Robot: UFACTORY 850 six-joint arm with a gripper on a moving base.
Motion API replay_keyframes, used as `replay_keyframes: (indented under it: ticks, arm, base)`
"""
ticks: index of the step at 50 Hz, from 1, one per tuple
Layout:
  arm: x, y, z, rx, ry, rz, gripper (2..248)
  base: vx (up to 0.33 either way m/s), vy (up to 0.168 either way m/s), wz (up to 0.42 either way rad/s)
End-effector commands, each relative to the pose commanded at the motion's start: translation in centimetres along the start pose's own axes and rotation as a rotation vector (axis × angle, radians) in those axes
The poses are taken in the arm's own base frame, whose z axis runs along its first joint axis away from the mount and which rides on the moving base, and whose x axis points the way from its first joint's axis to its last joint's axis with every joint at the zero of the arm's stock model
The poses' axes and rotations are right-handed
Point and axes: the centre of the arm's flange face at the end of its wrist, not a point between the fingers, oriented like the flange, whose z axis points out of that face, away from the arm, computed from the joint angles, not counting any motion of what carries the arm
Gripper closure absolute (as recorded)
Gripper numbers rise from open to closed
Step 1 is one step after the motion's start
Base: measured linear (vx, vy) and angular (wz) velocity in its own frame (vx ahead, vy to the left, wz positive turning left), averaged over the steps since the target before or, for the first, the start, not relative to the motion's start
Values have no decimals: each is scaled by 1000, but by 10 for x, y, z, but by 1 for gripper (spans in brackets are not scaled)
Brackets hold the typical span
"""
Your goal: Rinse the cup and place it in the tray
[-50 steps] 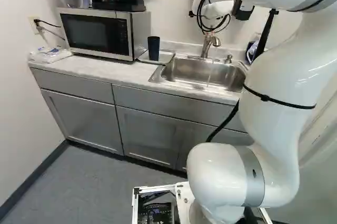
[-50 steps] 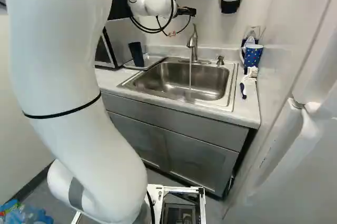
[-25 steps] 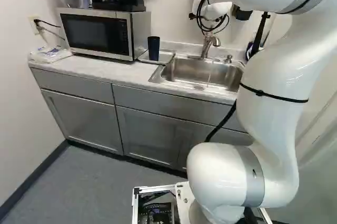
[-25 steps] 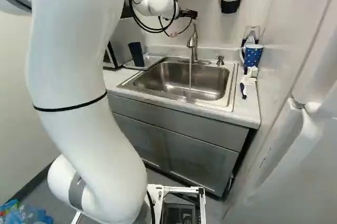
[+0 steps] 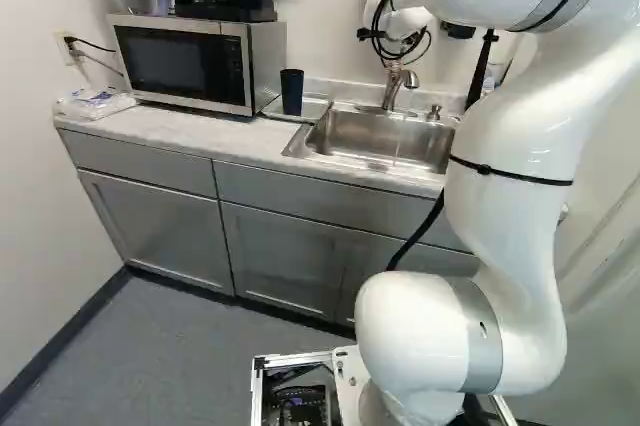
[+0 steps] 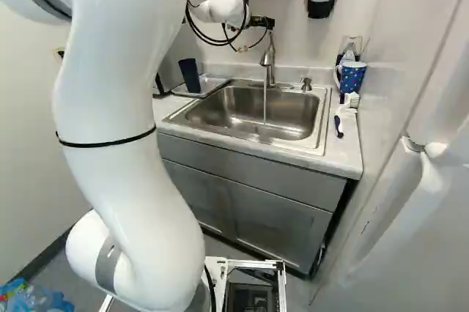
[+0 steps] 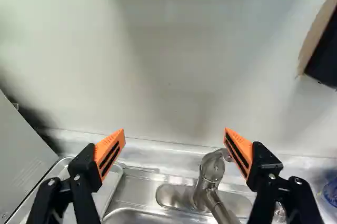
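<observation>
Claw: My claw [image 7: 175, 134] hangs high by the wall behind the sink [image 6: 323, 121], its two orange-padded fingers spread wide, with nothing held between them.
Tap: Upright beyond my fingertips, the metal tap [image 7: 211, 167] has its top nearer the finger farther from the tray; whether the two touch, I cannot tell.
Water: A thin stream [image 6: 265, 103] falls from the spout into the basin.
Step in hand: With the cup already on the tray, I judge the rinse likely done and shutting off the water the job left.
Handling: I should line up on the lever before pushing, lay one finger flat against it and ease it over until the flow stops. A slow, light push should serve better than a squeeze; the metal may be wet and slick, and a glancing touch could swing the spout or knock a knuckle on the wall.
Cup: The dark cup [image 5: 292, 92] stands upright on the tray [image 6: 213, 87], off to the left of my claw and lower, on the microwave [image 5: 180, 61] side of the sink. My wrist view does not show it, so any sweep left calls for height.
</observation>
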Motion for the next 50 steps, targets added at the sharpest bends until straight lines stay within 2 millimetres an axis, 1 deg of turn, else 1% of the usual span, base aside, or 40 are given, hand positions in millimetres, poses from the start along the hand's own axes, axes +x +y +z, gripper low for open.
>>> replay_keyframes:
  ticks: [27, 50]
  arm:
    - [-1, -1, 4, 1, -11, 0, 3]
    - [-3, -1, 2, 2, -39, 0, 3]
  base:
    - [0, 0, 0]
    - [0, 0, 0]
